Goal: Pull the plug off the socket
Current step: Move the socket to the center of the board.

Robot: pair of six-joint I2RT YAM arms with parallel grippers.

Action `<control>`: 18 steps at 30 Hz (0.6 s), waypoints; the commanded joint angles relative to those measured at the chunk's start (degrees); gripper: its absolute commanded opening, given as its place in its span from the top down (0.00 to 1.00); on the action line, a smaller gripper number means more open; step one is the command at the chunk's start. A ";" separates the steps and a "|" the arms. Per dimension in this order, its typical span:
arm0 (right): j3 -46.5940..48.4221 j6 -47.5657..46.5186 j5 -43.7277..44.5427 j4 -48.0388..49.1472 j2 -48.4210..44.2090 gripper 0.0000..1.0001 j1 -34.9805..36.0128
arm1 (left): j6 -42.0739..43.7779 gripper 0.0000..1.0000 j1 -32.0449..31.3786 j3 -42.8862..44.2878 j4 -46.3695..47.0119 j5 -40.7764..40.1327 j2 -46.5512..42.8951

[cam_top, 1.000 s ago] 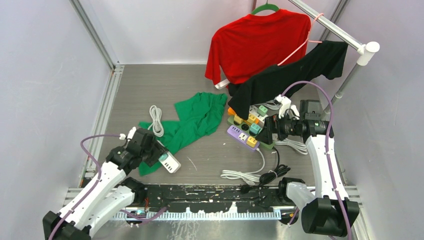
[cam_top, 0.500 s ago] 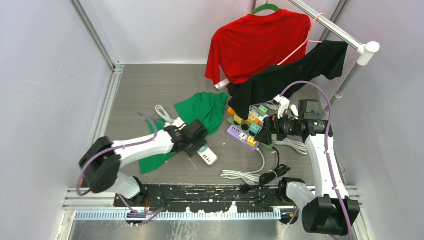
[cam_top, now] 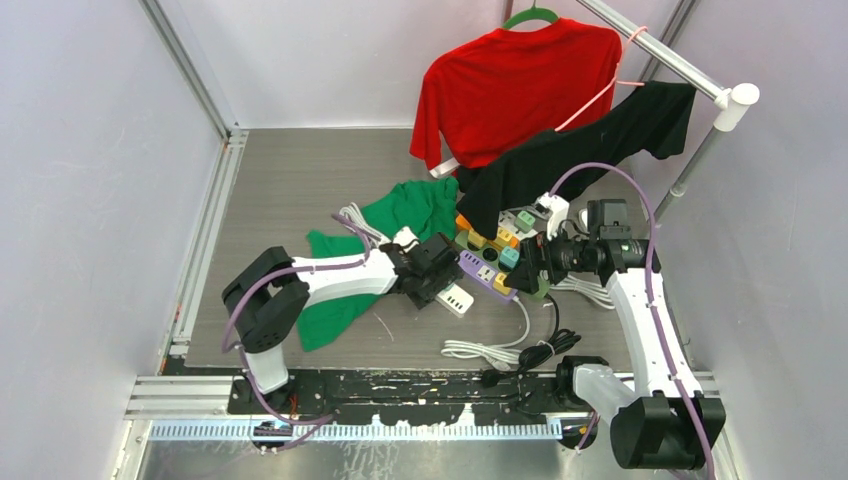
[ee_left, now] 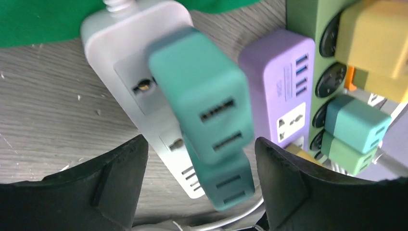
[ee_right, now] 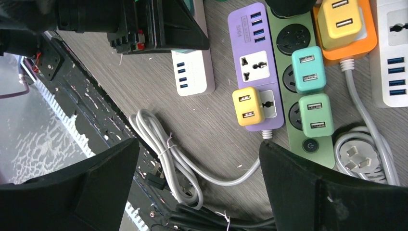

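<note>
Table (cam_top: 300, 180): the strips are bunched centre-right. The white one's cord runs far-left onto the green cloth (cam_top: 410, 210).

Your right end effector (ee_right: 198, 144) hangs over the purple strip (ee_right: 255, 62) and green strip (ee_right: 308, 139), spread as wide as it goes and holding nothing. It looks parked, or on standby to pin a strip.

Your left end effector (cam_top: 437, 272) sits directly over the white power strip (ee_left: 120, 53), which lies just beside the purple one. It is partly spread, with one finger (ee_left: 115, 183) on either side of the teal plugs (ee_left: 202, 106) and a gap showing on both sides, so it grips nothing.

The plugs are on the white strip's face. The wrist view shows two separate plugs, but I can't tell whether the pins are seated or out.

My read: that straddle lines you up for a straight pull. Nothing is holding the strip down, so it may lift with the plug. Brace it with the right.
</note>
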 commanded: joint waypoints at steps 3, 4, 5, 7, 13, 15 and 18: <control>0.68 -1.55 0.15 0.54 -0.34 0.01 2.41 | 8.88 0.16 -2.48 1.07 -1.20 -6.12 -7.58; 0.66 -1.92 -0.12 0.46 -0.49 0.01 2.82 | 10.66 0.16 -2.68 0.45 -1.06 -6.48 -8.80; 0.56 -2.53 -0.57 0.23 -0.69 0.01 3.29 | 12.98 0.16 -2.81 -0.20 -0.80 -6.54 -10.18; 0.32 -4.30 -2.14 -0.41 -1.23 0.01 4.48 | 19.05 0.16 -2.90 -1.55 -0.25 -6.44 -12.82; -1.04 -9.34 -7.54 -2.31 -2.15 0.00 6.60 | 47.26 0.18 -2.80 -7.57 4.07 -3.96 -21.19; -1.32 -10.14 -8.06 -2.32 -2.21 0.00 6.80 | 57.93 0.18 -2.77 -10.53 7.66 -0.45 -24.06; -1.50 -11.55 -8.09 -2.41 -1.99 0.01 7.36 | 73.33 0.22 -2.77 -15.02 12.13 4.10 -27.74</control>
